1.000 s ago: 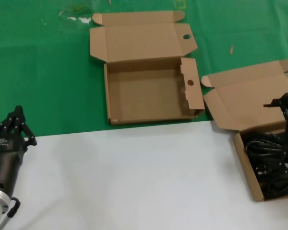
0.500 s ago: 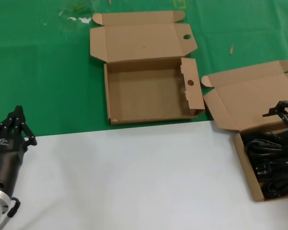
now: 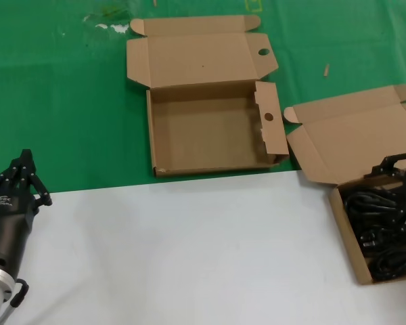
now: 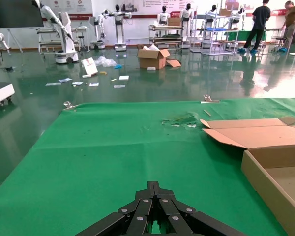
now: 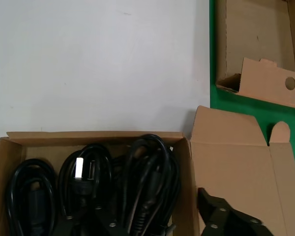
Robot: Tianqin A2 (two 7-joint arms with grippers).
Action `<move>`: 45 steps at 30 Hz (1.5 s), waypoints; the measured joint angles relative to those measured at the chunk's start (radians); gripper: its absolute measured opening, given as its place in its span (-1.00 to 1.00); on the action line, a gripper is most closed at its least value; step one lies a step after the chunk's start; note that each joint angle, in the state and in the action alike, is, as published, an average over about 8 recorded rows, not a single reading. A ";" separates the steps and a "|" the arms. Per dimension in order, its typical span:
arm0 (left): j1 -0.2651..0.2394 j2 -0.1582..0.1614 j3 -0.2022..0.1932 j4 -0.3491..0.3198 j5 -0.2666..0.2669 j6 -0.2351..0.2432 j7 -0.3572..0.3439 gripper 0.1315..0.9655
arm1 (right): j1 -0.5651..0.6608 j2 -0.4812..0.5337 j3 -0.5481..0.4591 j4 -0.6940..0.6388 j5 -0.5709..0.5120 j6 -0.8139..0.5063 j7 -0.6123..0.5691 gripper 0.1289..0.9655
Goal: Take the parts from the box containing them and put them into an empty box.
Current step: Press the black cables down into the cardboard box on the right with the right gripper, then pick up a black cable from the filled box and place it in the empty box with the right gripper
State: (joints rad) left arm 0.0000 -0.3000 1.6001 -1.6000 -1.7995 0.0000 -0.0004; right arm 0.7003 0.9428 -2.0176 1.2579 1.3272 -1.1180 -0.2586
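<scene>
Several black power cords (image 3: 382,230) lie looped in the brown box containing them (image 3: 345,233) at the right edge, its plain lid (image 3: 352,145) folded back. My right gripper (image 3: 398,169) is open and low over that box's far end. In the right wrist view the cords (image 5: 147,172) fill the box (image 5: 88,136); one finger (image 5: 221,214) is over the lid side and the other is among the cords, with nothing gripped. The empty box (image 3: 210,132) with round holes in its flaps lies open at centre. My left gripper (image 3: 24,177) is parked shut at the near left.
The boxes sit where a green mat (image 3: 61,101) meets a white surface (image 3: 189,250). The left wrist view shows the shut left gripper (image 4: 155,188) above the mat and the empty box's wall (image 4: 270,184) to one side.
My right gripper has come down towards the cords in the right-hand box. The left arm and both boxes have not moved.
</scene>
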 joint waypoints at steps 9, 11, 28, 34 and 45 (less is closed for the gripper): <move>0.000 0.000 0.000 0.000 0.000 0.000 0.000 -0.98 | -0.009 0.012 0.005 0.025 -0.001 -0.013 0.022 -0.10; 0.000 0.000 0.000 0.000 0.000 0.000 0.000 -0.98 | -0.011 0.013 0.006 0.025 0.000 -0.013 0.024 -0.22; 0.000 0.000 0.000 0.000 0.000 0.000 0.000 -0.98 | 0.019 0.040 0.013 0.093 0.019 -0.093 0.080 -0.78; 0.000 0.000 0.000 0.000 0.000 0.000 0.000 -0.98 | 0.108 0.043 0.011 0.191 0.036 -0.207 0.194 -0.84; 0.000 0.000 0.000 0.000 0.000 0.000 0.000 -0.98 | 0.326 -0.138 -0.038 0.233 0.004 -0.250 0.315 -0.85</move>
State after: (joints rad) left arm 0.0000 -0.3000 1.6001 -1.6000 -1.7997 0.0000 -0.0003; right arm 1.0259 0.8050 -2.0556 1.4910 1.3312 -1.3676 0.0569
